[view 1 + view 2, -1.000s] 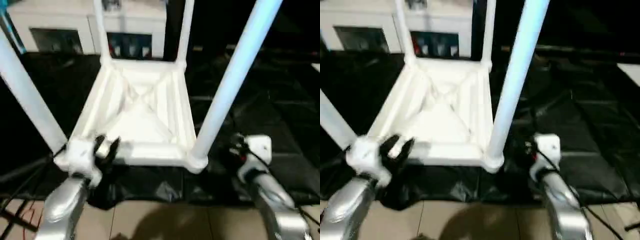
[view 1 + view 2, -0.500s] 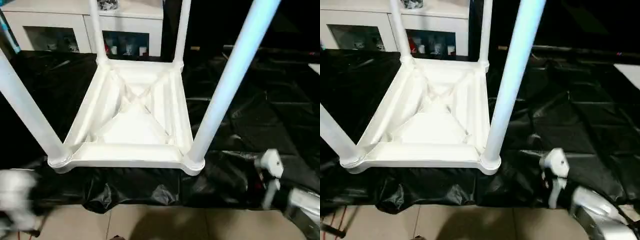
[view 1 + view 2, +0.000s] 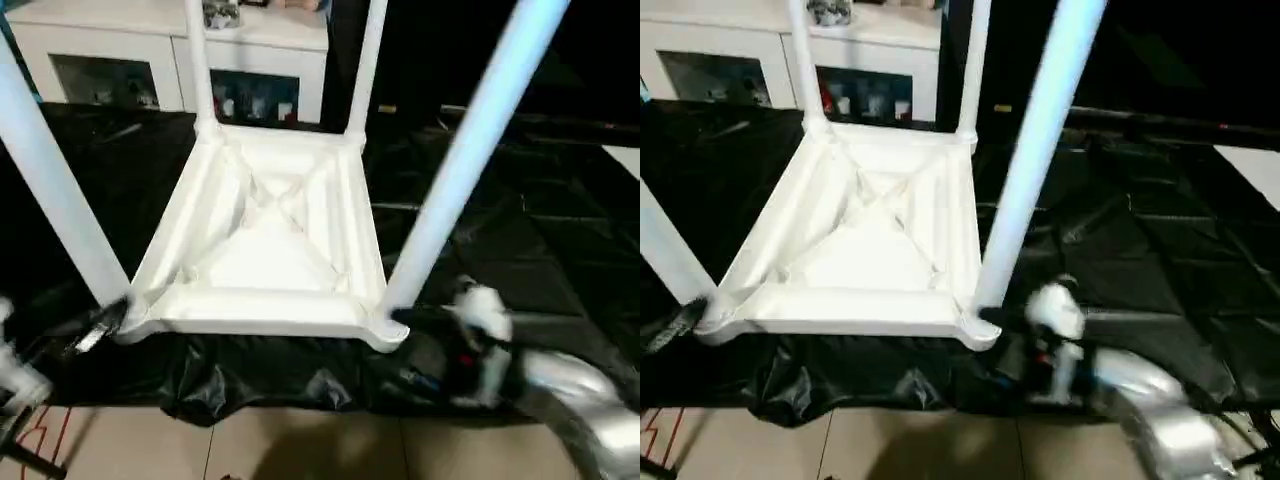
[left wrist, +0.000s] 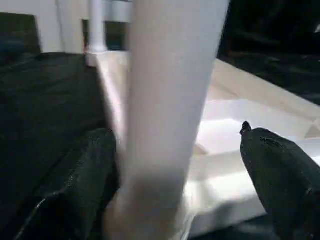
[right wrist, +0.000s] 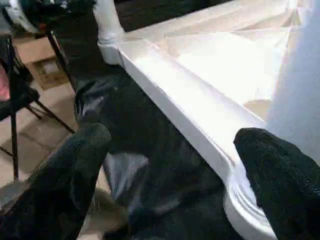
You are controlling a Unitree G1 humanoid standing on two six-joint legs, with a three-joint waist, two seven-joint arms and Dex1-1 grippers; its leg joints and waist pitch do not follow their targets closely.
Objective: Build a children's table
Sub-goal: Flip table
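Observation:
The children's table lies upside down on a black sheet (image 3: 520, 230), its white ribbed tabletop (image 3: 265, 250) facing up and its four white legs standing in the corner sockets. In the left wrist view my left gripper (image 4: 176, 131) is open, and its black fingers (image 4: 82, 185) flank the near-left leg (image 4: 167, 100) just above its socket. My right gripper (image 5: 172, 132) is open too, low by the near-right corner, with the tabletop's front rim (image 5: 185, 112) between its fingers and the near-right leg (image 3: 460, 170) beside it. Nothing is held.
A white glass-fronted cabinet (image 3: 120, 60) stands behind the table. Tiled floor (image 3: 300, 445) runs along the sheet's crumpled front edge. A black stand (image 5: 15, 105) and a cardboard box (image 5: 40, 65) are on the floor off the near-left corner.
My left gripper has left the front rim, swung out left and opened wide around the near-left leg. My right gripper dropped back, then came in toward the near-right corner. The view shifted slightly.

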